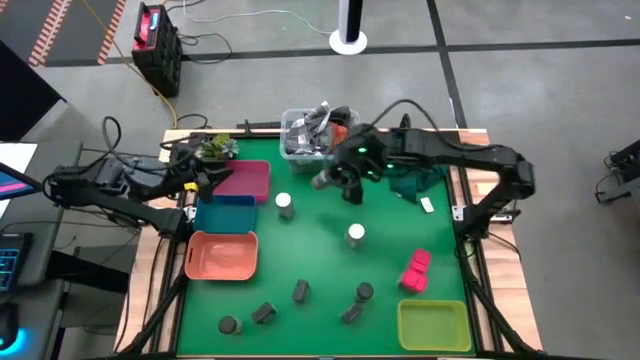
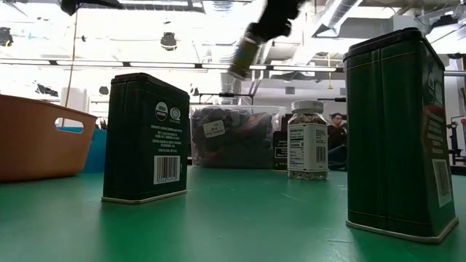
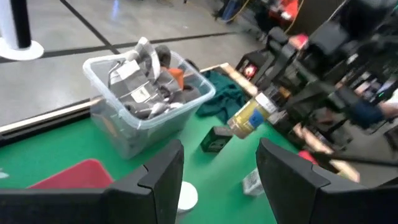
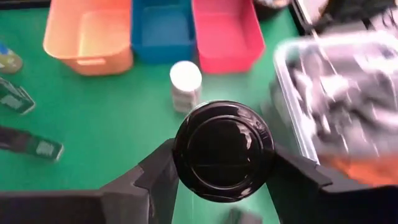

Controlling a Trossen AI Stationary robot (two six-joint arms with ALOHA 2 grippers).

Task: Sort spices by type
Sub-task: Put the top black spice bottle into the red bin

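Note:
My right gripper (image 1: 338, 182) hangs high over the far middle of the green table, just in front of the clear bin, shut on a black-lidded spice jar (image 4: 224, 152) with yellow contents (image 3: 250, 116). My left gripper (image 3: 221, 180) is raised at the far left by the trays, open, with nothing between its fingers. Two white-topped jars (image 1: 284, 203) (image 1: 356, 234) stand upright on the mat. Two pink blocks (image 1: 415, 272) lie right of centre. Several dark tins (image 1: 301, 291) (image 1: 363, 292) and a dark jar (image 1: 229, 325) are spread along the near side. My right gripper pinches the jar's round sides (image 4: 179, 163) just under the black lid between its two fingers, one on each side. The fingers slant down from the table's right. The jar is lifted well clear of the table and hangs tilted (image 2: 244, 54).
A magenta tray (image 1: 243, 180), a blue tray (image 1: 225, 212) and an orange tray (image 1: 222, 256) line the left side; a yellow-green tray (image 1: 433, 325) sits near right. The clear bin of clutter (image 1: 303, 135) and a teal cloth (image 1: 410, 182) lie at the far edge.

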